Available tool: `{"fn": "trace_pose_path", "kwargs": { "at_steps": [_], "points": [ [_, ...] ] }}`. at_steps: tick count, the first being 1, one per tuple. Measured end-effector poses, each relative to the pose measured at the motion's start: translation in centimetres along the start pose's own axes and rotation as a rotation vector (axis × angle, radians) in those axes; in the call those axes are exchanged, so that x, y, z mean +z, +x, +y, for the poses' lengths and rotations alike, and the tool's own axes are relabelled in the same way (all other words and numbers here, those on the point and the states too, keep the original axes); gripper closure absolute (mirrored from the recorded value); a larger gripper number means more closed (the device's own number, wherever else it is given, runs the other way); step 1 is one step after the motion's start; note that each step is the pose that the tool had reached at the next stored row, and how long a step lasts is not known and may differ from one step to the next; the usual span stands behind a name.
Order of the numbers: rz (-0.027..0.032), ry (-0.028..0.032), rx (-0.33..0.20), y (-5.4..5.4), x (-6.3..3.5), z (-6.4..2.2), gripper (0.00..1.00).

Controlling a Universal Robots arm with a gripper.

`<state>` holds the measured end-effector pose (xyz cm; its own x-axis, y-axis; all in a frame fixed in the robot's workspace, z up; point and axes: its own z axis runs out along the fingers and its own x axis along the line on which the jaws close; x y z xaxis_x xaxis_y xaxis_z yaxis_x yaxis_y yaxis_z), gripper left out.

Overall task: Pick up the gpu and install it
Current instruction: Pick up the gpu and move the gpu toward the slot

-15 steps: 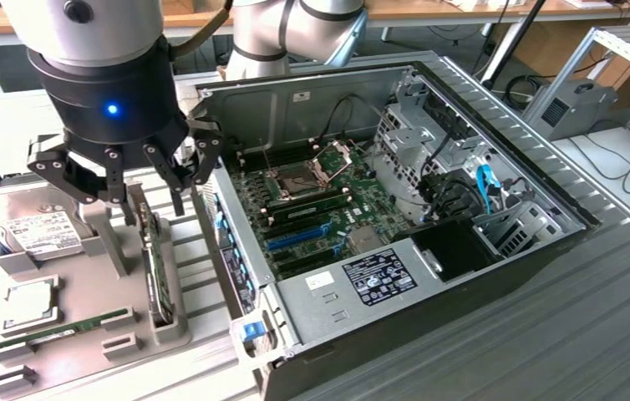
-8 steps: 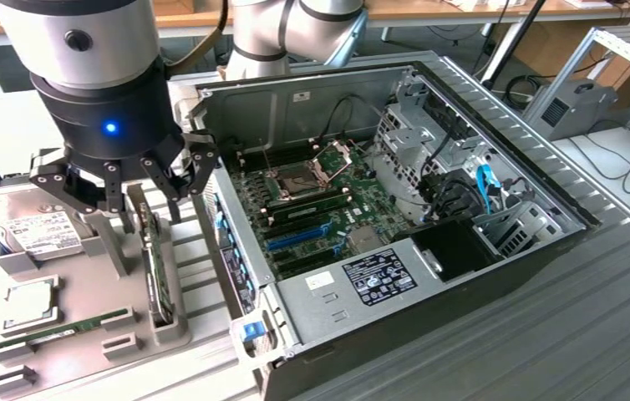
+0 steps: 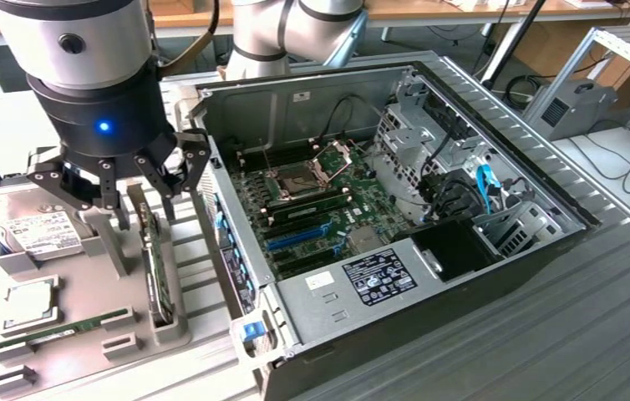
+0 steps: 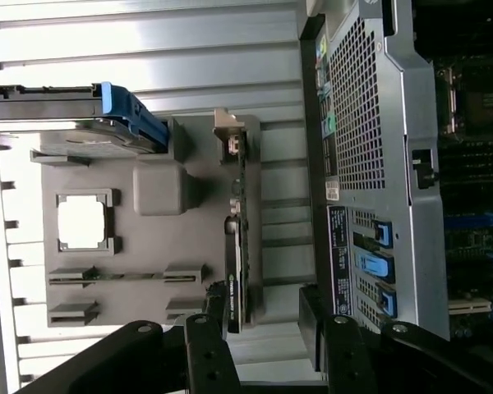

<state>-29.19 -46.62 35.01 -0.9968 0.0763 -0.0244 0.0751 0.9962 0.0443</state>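
The gpu (image 3: 157,276) stands on edge in a slot of the grey holder (image 3: 81,284), a thin dark card with its silver bracket end toward the gripper. My gripper (image 3: 145,215) hangs just above that end, open, with a finger on either side of the card's line. In the wrist view the gpu (image 4: 237,263) appears edge-on, with its bracket (image 4: 230,141) at the far end. The black fingers (image 4: 205,353) straddle it without touching, and the gripper (image 4: 271,355) holds nothing.
An open PC case (image 3: 538,242) lies beside the holder, its motherboard (image 3: 315,196) and blue card slot (image 3: 298,236) exposed. The holder also carries a silver hard drive (image 3: 37,227), a CPU (image 3: 31,302) and a green RAM stick (image 3: 64,327). The case's rear panel (image 4: 370,123) is close to the gripper.
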Motion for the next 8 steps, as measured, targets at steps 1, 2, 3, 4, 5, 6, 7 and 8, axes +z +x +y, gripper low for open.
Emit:
{"fn": "trace_pose_path", "kwargs": {
  "at_steps": [1,2,3,4,5,6,7,8],
  "points": [
    [0.0000,-0.0001,0.000,0.05,0.09,0.12,0.52],
    [0.0000,-0.0001,0.000,0.09,0.20,0.22,0.52],
    [-0.0001,-0.0001,0.000,0.13,0.37,0.34,0.52],
    [-0.0001,-0.0001,0.000,0.15,0.48,0.43,0.52],
    [-0.0001,-0.0001,0.000,0.17,0.59,0.53,0.52],
    [0.0000,0.0000,0.000,0.19,0.71,0.63,0.52],
    [0.0000,0.0000,0.000,0.22,0.82,0.73,0.52],
    [0.0000,0.0000,0.000,0.25,0.94,0.83,0.52]
  ]
}}
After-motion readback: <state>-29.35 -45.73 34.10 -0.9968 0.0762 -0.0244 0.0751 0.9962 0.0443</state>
